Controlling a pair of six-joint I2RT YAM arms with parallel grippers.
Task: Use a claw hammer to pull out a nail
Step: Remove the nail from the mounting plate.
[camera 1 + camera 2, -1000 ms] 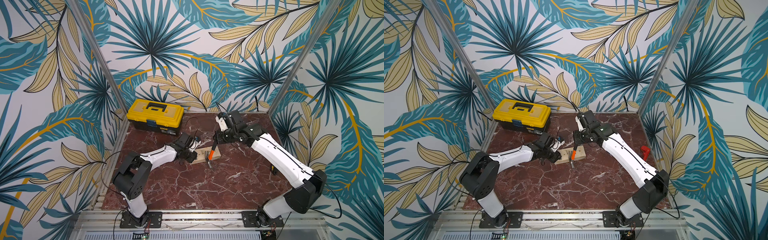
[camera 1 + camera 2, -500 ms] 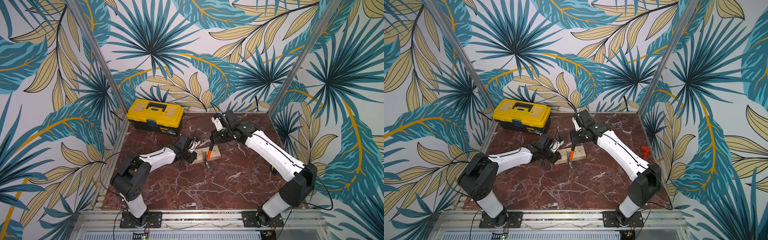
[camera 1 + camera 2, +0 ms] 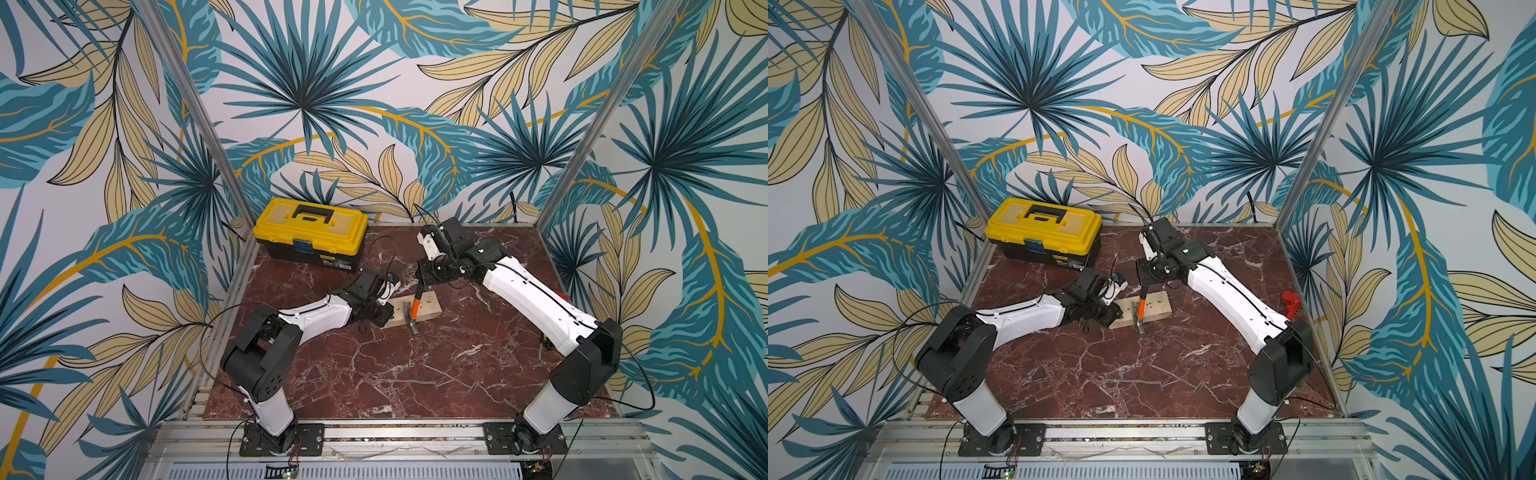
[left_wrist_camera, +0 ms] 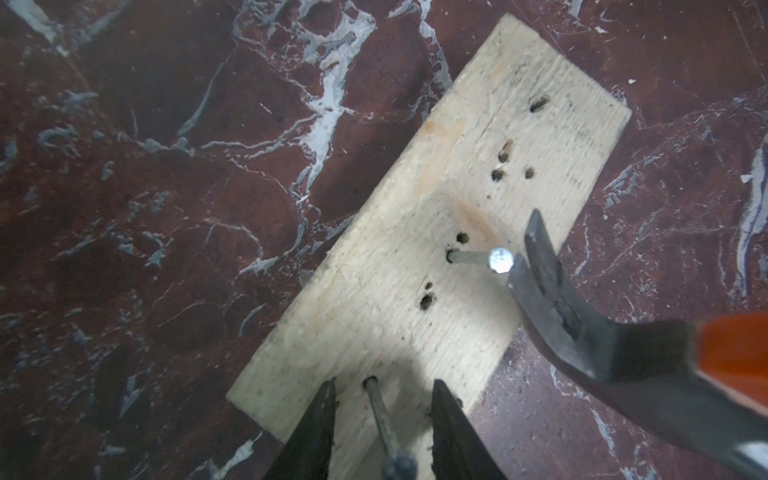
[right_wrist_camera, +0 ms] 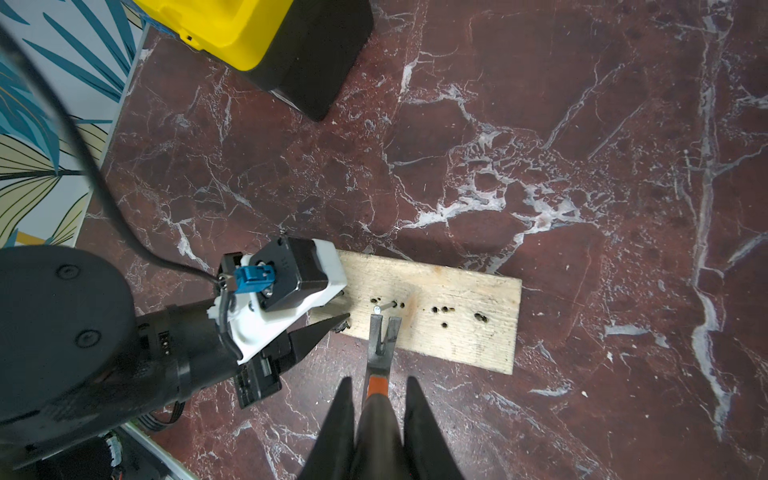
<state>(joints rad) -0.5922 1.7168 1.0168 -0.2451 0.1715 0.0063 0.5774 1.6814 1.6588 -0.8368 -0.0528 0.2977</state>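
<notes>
While two nails (image 4: 500,259) are standing in one board (image 4: 374,311), the right end effector (image 5: 377,382) is clamping one claw hammer (image 5: 380,345).
Left end effector (image 4: 382,384), jaws apart, is straddling one nail (image 4: 378,409).

Counted: one hammer (image 5: 376,361), one wooden board (image 5: 457,345), two nails (image 4: 476,257) standing in board, one yellow toolbox (image 3: 309,232), one red tool (image 3: 1291,302).

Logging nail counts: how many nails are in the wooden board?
2. One nail stands mid-board at the claw hammer's claw tips; the other nail at the board's end, between the fingers of the left gripper. Others may be hidden.
</notes>
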